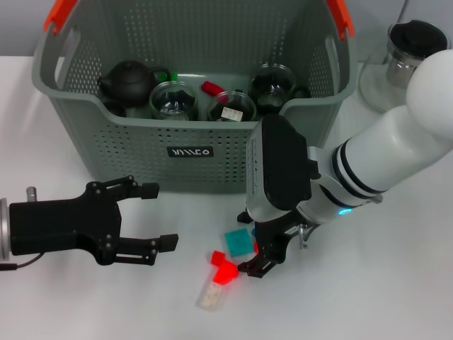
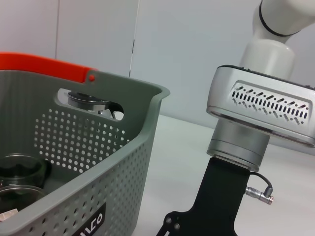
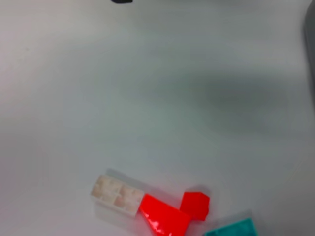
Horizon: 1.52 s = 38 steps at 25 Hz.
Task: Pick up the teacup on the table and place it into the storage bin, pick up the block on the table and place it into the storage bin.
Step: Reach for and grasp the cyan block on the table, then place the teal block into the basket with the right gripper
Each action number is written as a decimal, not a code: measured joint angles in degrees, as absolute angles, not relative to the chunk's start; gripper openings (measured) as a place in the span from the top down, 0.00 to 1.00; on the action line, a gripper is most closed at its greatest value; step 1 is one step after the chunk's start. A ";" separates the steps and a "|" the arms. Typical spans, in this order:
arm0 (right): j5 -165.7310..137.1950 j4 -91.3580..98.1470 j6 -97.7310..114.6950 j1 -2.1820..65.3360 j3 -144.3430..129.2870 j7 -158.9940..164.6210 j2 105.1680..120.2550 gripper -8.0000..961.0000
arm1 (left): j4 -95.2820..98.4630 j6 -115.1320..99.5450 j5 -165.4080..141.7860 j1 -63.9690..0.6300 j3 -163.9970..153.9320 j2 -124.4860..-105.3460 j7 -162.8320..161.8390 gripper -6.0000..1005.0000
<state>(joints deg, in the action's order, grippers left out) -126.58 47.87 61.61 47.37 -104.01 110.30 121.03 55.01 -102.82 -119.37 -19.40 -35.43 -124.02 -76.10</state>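
Observation:
The storage bin (image 1: 191,152) stands at the back centre, grey-green with orange handle ends; it also shows in the left wrist view (image 2: 98,162). Inside it are a dark teapot (image 1: 129,81) and three glass teacups (image 1: 173,99). On the table in front lie a teal block (image 1: 239,241), two red blocks (image 1: 226,273) and a whitish block (image 1: 212,294); the right wrist view shows the whitish (image 3: 116,195), red (image 3: 165,219) and teal (image 3: 231,230) ones. My right gripper (image 1: 260,256) hangs just right of the blocks, low over the table. My left gripper (image 1: 152,216) is open and empty at the front left.
A glass pitcher with a black lid (image 1: 407,57) stands on the table at the back right, behind my right arm (image 1: 382,163). The right arm's wrist housing (image 2: 261,108) fills the left wrist view beside the bin's corner.

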 joint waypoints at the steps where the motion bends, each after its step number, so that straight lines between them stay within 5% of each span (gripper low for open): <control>1: -126.47 47.85 61.72 47.37 -104.03 110.30 121.03 0.05 | 55.01 -102.78 -119.37 -19.38 -35.41 -124.02 -76.08 0.06; 20: -125.43 47.78 61.47 47.46 -104.15 110.30 120.83 0.05 | 54.90 -102.45 -119.45 -19.40 -35.42 -124.02 -76.12 0.06; 38: -125.15 47.87 58.74 47.46 -106.90 110.76 121.03 0.46 | 54.76 -102.39 -119.44 -19.33 -35.42 -124.02 -75.87 0.06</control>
<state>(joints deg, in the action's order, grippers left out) -125.15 47.87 58.74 47.46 -106.90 110.76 121.03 54.76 -102.39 -119.44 -19.33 -35.42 -124.02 -75.87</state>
